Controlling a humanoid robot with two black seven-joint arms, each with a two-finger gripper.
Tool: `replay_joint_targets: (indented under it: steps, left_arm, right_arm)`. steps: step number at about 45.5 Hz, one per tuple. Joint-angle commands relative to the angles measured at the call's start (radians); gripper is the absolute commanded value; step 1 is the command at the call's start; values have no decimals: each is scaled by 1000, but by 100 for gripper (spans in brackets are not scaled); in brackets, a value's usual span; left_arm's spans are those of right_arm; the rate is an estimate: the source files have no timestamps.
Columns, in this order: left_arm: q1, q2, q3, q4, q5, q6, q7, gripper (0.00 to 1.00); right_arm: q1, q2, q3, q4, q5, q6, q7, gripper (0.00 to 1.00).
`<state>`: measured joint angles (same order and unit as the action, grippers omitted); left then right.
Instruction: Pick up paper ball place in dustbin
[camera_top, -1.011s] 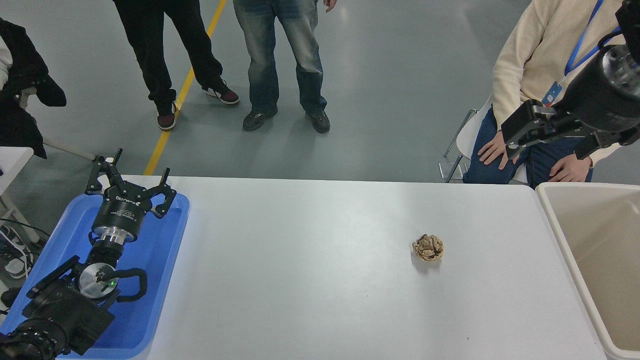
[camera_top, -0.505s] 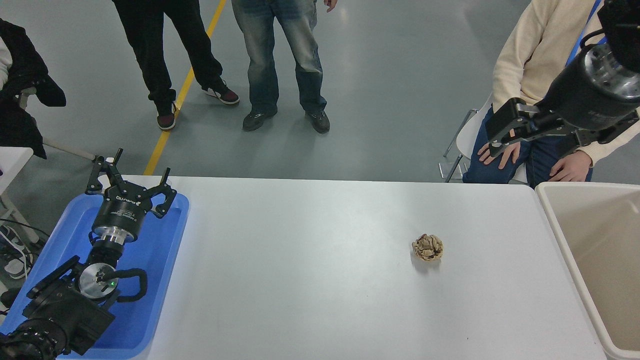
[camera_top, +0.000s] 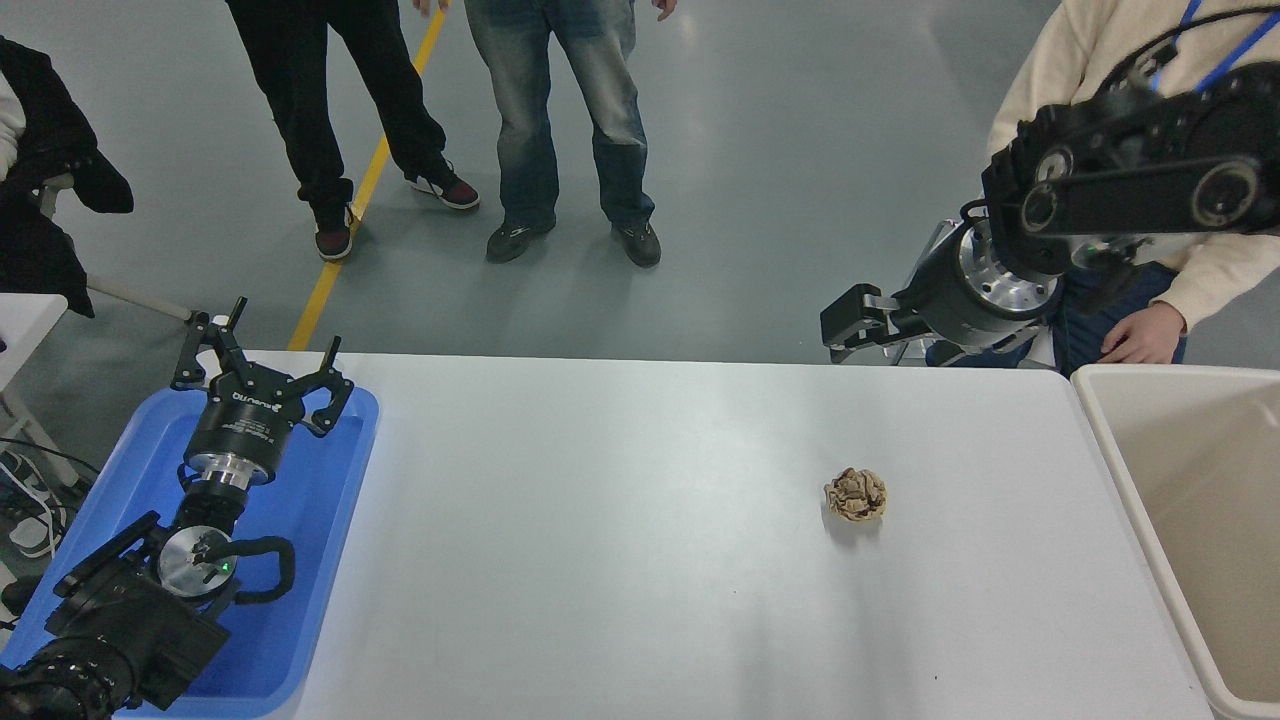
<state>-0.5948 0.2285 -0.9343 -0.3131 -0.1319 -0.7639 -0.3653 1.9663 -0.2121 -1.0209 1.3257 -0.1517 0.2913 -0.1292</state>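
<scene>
Paper ball (camera_top: 856, 494) sits alone on the white table (camera_top: 620, 520), right of centre, well apart from the blue tray (camera_top: 310, 520) and nearer the beige dustbin (camera_top: 1110, 440) at the table's right end; nothing touches it.

My right gripper (camera_top: 848, 328) hangs above the table's far edge, pointing mostly down, well short of the wad; it is spread open. My left gripper (camera_top: 255, 365) is parked over the tray at lower left, fingers splayed open and holding nothing.

As I judge it, the step in hand is the reach; to do it well I should keep the wrist pointing down, stay spread wide enough to straddle the wad, centre over it, and descend until the tips are just off the tabletop; crumpled paper is light and will skid if one finger touches first, so both should close together, gently; then lift clear before swinging right over the bin's rim.

A seated person's hand (camera_top: 1143, 338) rests near the bin's far corner; the swing should stay clear of it.

Writing: white lettering shows on my left gripper's body, too small to read; the person's lanyard print is not legible.
</scene>
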Motion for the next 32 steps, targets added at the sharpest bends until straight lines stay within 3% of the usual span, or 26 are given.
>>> replay_joint_targets:
  steps: [1, 17, 32]
  left_arm:
    - [1, 0, 0, 0, 1, 0, 0, 100]
    - [1, 0, 0, 0, 0, 0, -1, 100]
    - [1, 0, 0, 0, 0, 0, 0, 100]
  right_arm:
    - [-256, 140, 22, -177, -86, -101, -7, 100]
    - [-546, 212, 19, -445, -89, -124, -9, 100]
    - [-632, 212, 5, -479, -91, -310, -7, 98]
